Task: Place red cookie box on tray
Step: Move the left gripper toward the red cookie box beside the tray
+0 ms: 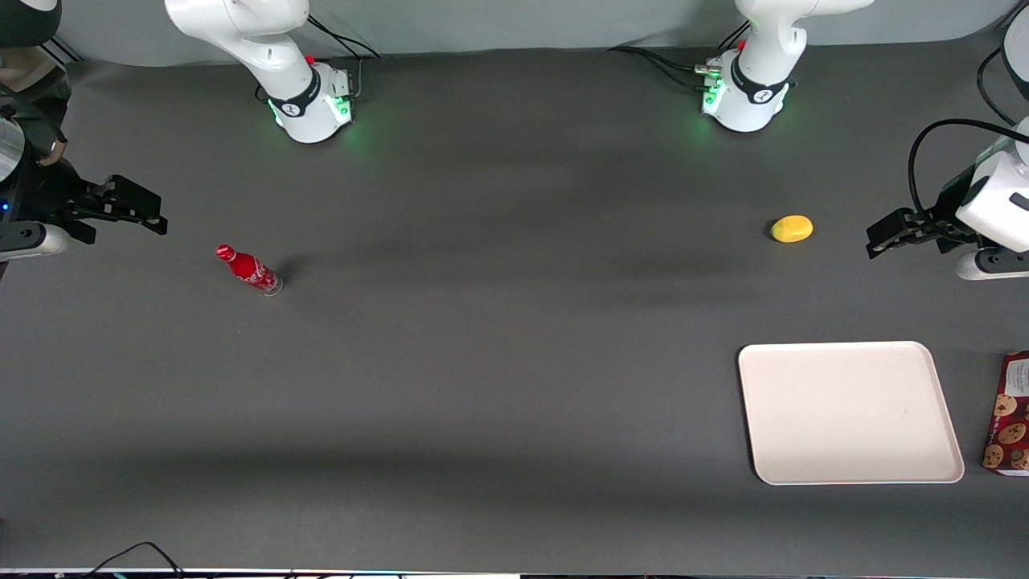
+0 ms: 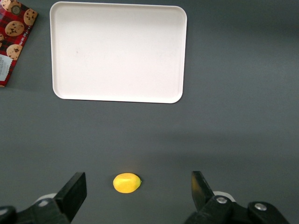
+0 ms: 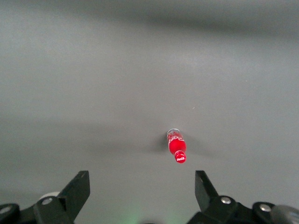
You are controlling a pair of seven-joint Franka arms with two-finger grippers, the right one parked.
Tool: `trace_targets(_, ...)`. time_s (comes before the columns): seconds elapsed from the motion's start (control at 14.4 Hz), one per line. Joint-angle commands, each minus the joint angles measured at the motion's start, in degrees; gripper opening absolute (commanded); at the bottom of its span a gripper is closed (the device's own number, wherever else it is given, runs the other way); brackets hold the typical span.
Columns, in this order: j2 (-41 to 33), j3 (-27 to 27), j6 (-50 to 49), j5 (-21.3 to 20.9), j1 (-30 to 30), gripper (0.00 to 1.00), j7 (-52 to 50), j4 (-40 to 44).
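**Colours and Patterns**

Box (image 1: 1011, 412): dark-red tartan, brown chocolate-chip cookie print, white label at one end.
Tray (image 1: 849, 412): plain cream-white.
Gripper (image 1: 884, 239): black fingers, held above the tabletop beside the lemon.
Lemon (image 1: 792, 228): yellow.
Bottle (image 1: 248, 270): red, white lettering.
Tabletop (image 1: 498, 338): uniform dark grey.

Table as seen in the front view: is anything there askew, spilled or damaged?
Nothing looks spilled or damaged. The red cookie box lies beside the tray, partly cut off at the picture's edge. The soda bottle stands upright. The gripper hangs open, above the table near the lemon.
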State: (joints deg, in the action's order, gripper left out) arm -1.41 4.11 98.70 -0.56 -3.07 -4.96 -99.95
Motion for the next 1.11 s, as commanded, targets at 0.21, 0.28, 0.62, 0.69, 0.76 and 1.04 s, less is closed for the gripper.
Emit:
trace_targets(0.21, 2.03, 0.02, -4.21, 0.3, 0.61, 1.0, -1.02, 4.41)
trace_targets(0.28, 2.12, 0.19, -4.48, 0.3, 0.61, 1.0, -1.19, 4.41)
trace_targets(0.62, 2.29, 0.2, -4.31, 0.47, 0.61, 1.0, -1.11, 4.59)
trace_targets(0.69, 2.55, 0.2, -4.39, 0.47, 0.61, 1.0, -1.11, 4.59)
trace_targets(0.76, 2.56, 0.2, -4.39, 0.47, 0.61, 1.0, -1.11, 4.67)
trace_targets(1.04, 2.47, 0.55, -5.44, 0.38, 0.61, 1.0, -1.2, 5.2)
